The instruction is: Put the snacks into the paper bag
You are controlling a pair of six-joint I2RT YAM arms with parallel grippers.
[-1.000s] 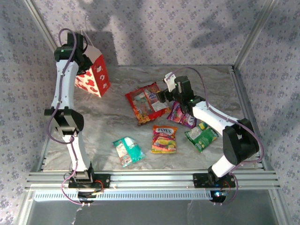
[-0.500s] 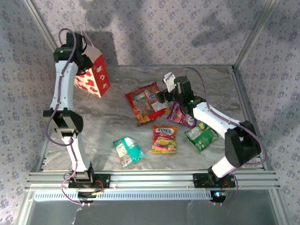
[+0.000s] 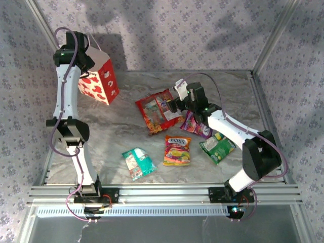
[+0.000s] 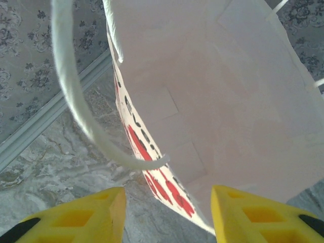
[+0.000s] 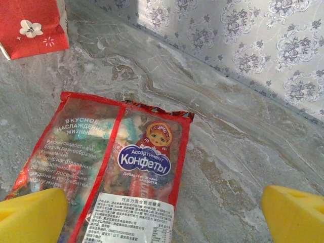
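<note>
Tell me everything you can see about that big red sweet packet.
The large red packet is a flat, glossy plastic bag, red-edged with clear panels showing sweets, a blue label and a doll picture. It lies flat on the marbled table. The right gripper hovers open over one end.

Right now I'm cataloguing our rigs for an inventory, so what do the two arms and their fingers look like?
The left arm and right arm share one build: white link shells between black joint housings, with a thin purple cable looping along each. A small green light shows near each wrist. The left fingers and right fingers are blocky and bright yellow.
</note>
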